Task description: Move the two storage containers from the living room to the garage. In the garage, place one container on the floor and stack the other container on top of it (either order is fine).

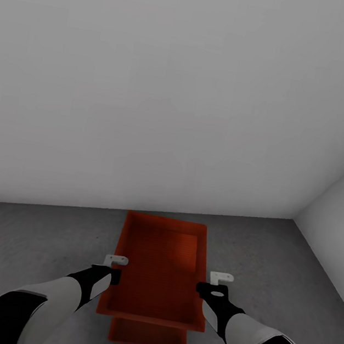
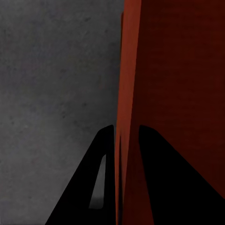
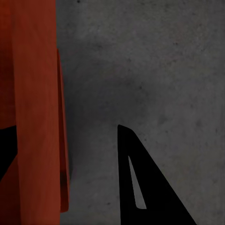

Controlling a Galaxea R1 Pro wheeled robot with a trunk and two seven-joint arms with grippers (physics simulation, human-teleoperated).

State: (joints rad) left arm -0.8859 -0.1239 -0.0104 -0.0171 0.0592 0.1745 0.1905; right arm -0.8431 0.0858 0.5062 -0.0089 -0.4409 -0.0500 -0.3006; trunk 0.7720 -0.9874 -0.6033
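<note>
Nearest the robot, a lower orange-red container sits on the dark grey concrete floor, with just its near end showing beneath the upper container. The upper container rests over it, long axis running away from the robot, its ribbed inside open to view.

The left gripper is at the upper container's left wall; in the left wrist view its dark fingers stand either side of the thin wall, clenched on it. The right gripper is at the right wall, but its far finger stands well apart from the wall with bare floor between, so those jaws are released.

Beyond the containers, the floor meets a plain white wall, with a corner at the far right.
</note>
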